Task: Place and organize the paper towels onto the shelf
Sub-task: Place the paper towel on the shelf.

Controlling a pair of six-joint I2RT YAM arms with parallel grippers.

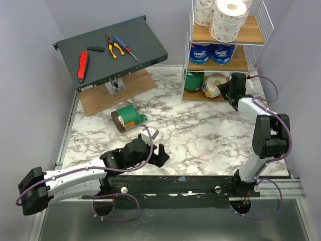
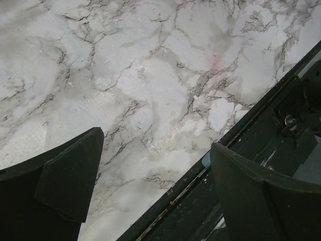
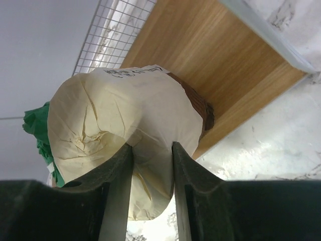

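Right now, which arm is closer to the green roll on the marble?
Left. The left gripper is close by the green roll; the right gripper is off at the shelf.

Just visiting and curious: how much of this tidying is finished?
Mostly done. White rolls sit on the shelf's top tier, blue ones in the middle, a green one at the bottom. The right hand pinches a cream roll there. One green roll lies on the table.

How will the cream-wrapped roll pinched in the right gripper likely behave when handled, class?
The cream-wrapped roll probably squashes easily: its wrapper bulges around the fingers of the right gripper. Its wrinkled paper wrapper might slip or tear under a hard pull. Round-sided, it could roll on the shelf once released.
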